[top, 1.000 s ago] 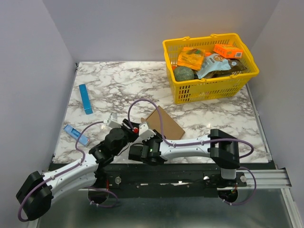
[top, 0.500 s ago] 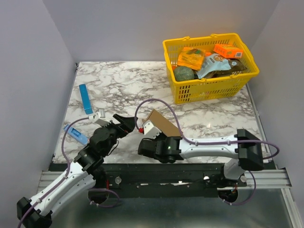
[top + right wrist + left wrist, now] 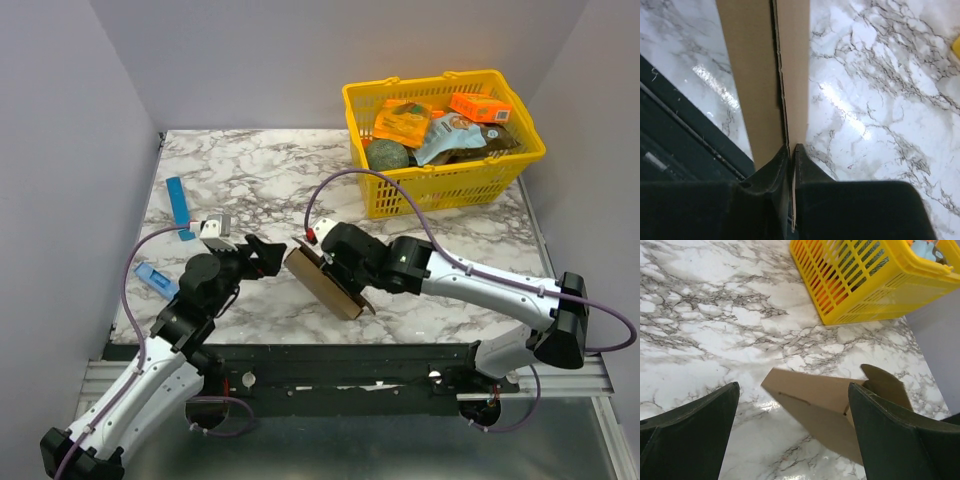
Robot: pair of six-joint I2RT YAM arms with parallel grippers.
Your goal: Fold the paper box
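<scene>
We see the plain brown cardboard paper box (image 3: 320, 283) held on edge and tilted, near the middle of the front edge of the white marbled tabletop (image 3: 250, 170); our right pincer (image 3: 791, 150) is clamped on its flattened panels; our left pincer (image 3: 268, 254) gapes wide just beside the box's left end, holding nothing; the yellow plastic basket (image 3: 440, 188) sits at the far right corner.

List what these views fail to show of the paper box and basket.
- Right wrist view: paper box runs off the top edge; flaps unseen.
- Top view: right gripper fingertips hidden against the box.
- Left wrist view: yellow basket contents mostly cut off by the top edge.
</scene>
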